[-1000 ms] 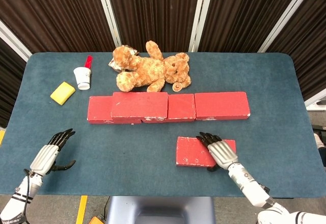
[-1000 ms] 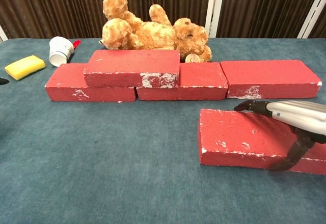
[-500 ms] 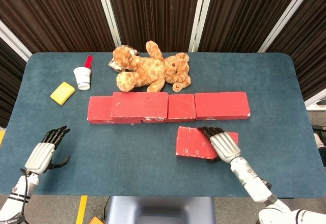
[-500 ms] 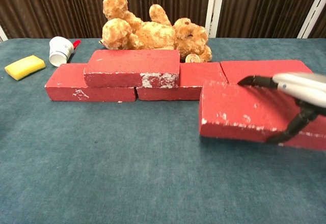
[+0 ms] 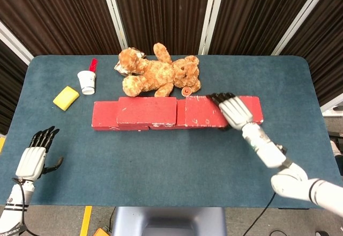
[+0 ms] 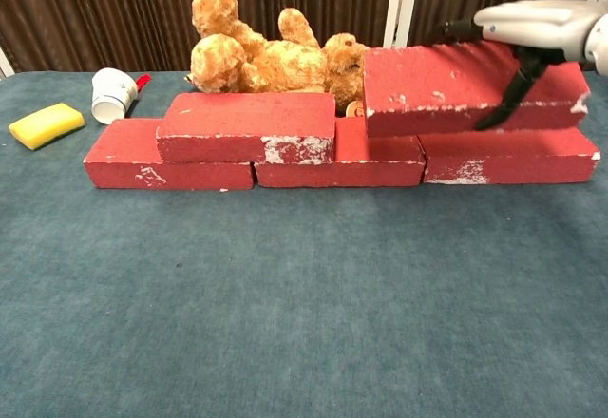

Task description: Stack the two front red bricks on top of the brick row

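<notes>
Red brick [image 6: 456,85] is being gripped by the right hand [image 5: 234,110], its fingers [image 6: 513,95] clamped over it, held in the air above the brick row [image 5: 177,113]. Left hand [image 5: 33,158] is hovering apart, fingers loosely spread, holding nothing.

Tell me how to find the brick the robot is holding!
Find the big fluffy teddy bear on the blue table; a row of red bricks lies in front of it. At the row's right end, one brick is held up above it, and only that one has the right robot hand gripping it.
</notes>
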{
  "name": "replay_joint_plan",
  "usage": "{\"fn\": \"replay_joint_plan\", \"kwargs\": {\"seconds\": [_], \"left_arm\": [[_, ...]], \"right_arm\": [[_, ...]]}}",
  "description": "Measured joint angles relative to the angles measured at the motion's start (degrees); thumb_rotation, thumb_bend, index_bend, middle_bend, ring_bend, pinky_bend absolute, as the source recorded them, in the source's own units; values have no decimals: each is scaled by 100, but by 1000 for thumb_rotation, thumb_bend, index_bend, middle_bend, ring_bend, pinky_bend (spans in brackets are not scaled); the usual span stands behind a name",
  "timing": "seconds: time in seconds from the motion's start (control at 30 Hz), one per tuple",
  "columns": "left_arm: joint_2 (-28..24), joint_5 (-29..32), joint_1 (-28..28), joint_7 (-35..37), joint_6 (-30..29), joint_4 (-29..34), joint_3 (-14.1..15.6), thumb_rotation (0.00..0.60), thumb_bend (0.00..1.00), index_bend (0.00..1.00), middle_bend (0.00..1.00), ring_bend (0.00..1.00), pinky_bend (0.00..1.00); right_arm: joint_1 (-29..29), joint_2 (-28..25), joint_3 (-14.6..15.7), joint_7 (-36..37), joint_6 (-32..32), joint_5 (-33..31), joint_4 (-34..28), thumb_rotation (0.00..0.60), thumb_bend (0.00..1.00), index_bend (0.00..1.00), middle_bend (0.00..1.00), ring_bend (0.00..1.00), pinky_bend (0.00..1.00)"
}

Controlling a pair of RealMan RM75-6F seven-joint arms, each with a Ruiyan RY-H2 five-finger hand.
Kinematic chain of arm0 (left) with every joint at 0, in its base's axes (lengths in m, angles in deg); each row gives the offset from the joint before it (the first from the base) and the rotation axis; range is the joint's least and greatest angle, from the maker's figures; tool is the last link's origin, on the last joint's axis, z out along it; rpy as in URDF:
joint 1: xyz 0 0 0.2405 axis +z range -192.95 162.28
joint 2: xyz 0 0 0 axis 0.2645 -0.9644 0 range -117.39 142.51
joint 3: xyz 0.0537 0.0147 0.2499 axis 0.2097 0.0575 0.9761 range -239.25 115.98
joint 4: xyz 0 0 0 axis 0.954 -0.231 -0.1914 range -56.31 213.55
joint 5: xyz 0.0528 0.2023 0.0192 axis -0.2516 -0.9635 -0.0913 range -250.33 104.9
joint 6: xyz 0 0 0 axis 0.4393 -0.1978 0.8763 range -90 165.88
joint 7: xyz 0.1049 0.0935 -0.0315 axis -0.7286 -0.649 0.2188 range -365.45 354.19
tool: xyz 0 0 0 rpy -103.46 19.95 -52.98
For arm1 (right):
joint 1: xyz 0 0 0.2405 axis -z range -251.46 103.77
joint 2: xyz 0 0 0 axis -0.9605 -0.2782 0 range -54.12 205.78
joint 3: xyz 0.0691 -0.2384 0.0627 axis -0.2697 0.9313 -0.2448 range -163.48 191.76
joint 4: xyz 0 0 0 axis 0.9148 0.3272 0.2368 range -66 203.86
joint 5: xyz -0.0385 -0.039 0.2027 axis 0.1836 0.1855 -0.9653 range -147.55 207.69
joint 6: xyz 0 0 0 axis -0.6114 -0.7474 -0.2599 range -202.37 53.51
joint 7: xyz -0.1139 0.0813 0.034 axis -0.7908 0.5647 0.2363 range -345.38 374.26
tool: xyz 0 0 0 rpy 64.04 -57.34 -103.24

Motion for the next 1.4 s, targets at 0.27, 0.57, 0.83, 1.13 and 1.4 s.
{"fn": "replay_joint_plan", "kwargs": {"seconds": [0.27, 0.57, 0.83, 1.13, 1.4], "left_arm": [[136, 144, 8, -338, 112, -147, -96, 600, 334, 0, 0, 0, 0], [253, 310, -22, -555, 376, -231, -149, 600, 333, 0, 0, 0, 0], [274, 303, -21, -552, 389, -302, -191, 600, 334, 0, 0, 0, 0], [263, 303, -23, -532, 483, -288, -191, 600, 334, 0, 0, 0, 0], [261, 335, -47, -559, 620, -277, -185, 600, 333, 0, 0, 0, 0]], "right_arm": [[-623, 331, 66, 913, 493, 395, 1421, 600, 149, 584, 489, 419, 403], [-921, 624, 387, 2220, 887, 629, 2024, 600, 149, 557, 472, 418, 405], [-1031, 812, 702, 2712, 937, 837, 2261, 600, 149, 512, 468, 418, 406], [-1203, 903, 809, 2855, 962, 877, 2246, 600, 148, 455, 456, 417, 406], [-1298, 1004, 812, 2802, 1014, 786, 2275, 600, 149, 312, 429, 403, 406]]}}
